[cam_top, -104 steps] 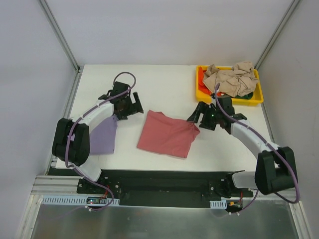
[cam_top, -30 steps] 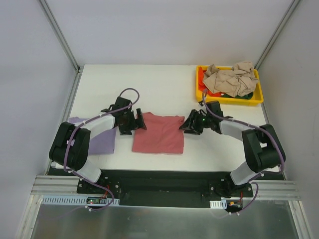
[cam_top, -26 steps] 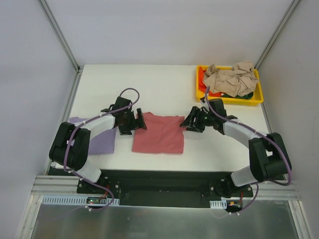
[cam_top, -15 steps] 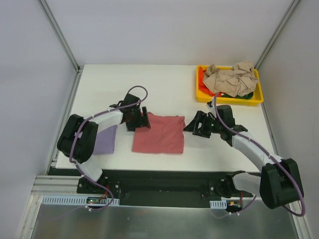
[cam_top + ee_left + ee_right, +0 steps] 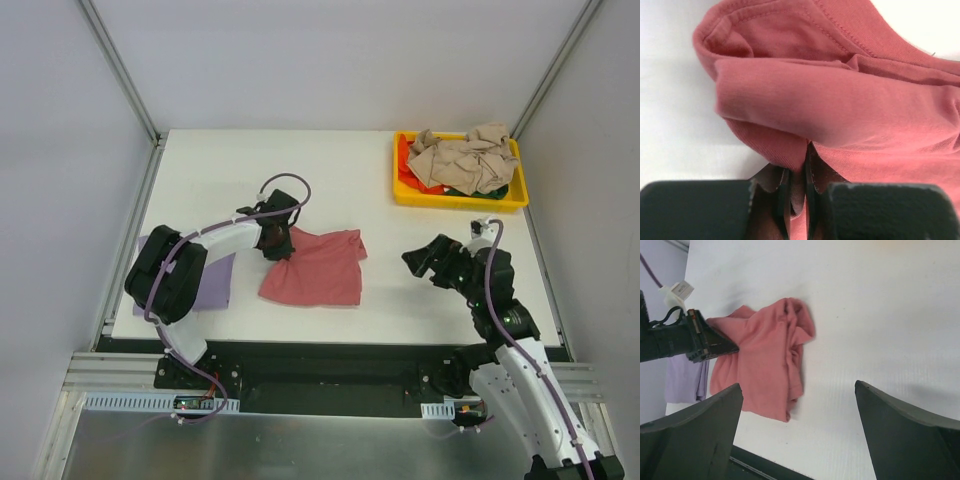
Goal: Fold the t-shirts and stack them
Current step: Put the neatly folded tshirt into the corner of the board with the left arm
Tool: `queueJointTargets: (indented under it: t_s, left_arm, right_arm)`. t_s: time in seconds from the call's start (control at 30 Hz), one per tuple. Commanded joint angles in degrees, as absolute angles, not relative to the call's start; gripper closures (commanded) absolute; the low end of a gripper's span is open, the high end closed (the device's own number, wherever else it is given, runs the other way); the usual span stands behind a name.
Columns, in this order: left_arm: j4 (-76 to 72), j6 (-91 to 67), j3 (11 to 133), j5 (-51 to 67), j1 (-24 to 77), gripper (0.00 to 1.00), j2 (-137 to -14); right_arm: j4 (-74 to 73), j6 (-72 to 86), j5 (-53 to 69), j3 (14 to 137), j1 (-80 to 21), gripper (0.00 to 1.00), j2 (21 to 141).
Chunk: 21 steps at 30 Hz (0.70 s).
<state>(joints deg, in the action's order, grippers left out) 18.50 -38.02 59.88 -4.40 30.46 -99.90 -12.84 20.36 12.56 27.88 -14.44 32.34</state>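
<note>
The folded dusty red-pink t-shirt (image 5: 318, 270) lies mid-table, its right edge rumpled. My left gripper (image 5: 276, 241) is shut on its upper left corner; in the left wrist view a fold of the red-pink t-shirt (image 5: 840, 100) is pinched in the left gripper (image 5: 797, 185). A lavender t-shirt (image 5: 208, 280) lies flat to the left, partly under the left arm. My right gripper (image 5: 424, 262) hangs open and empty, well right of the shirt. The right wrist view shows the red-pink t-shirt (image 5: 765, 370) beyond the wide-open right gripper (image 5: 797, 385).
A yellow tray (image 5: 455, 204) stands at the back right, holding a crumpled beige t-shirt (image 5: 460, 160) over a red one (image 5: 405, 150) and a dark green one (image 5: 500, 188). The table's black front rail (image 5: 330, 360) runs below the shirts.
The left gripper has shut on the red-pink shirt's upper left corner and tugged it. The right gripper is still wide open and has pulled back to the right, away from the shirt.
</note>
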Motion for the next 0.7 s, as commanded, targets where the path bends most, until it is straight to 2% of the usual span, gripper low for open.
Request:
queueJointTargets:
  t_s: [0.0, 0.37, 0.67]
  left_arm:
    - [28.2, -32.53, 58.45, -17.74, 30.06, 1.0, -95.02]
    - [35.93, -24.16, 56.16, -32.07, 29.97, 1.0, -80.17]
    - [60.27, -33.04, 66.26, -47.45, 29.97, 1.0, -82.09]
  right_arm:
    - [-18.98, 18.46, 5.72, 26.9, -14.06, 0.04, 27.96]
    - [-21.44, 15.3, 2.81, 26.63, -14.06, 0.04, 26.89]
    - [-23.47, 12.74, -2.19, 27.25, -13.97, 0.04, 27.69]
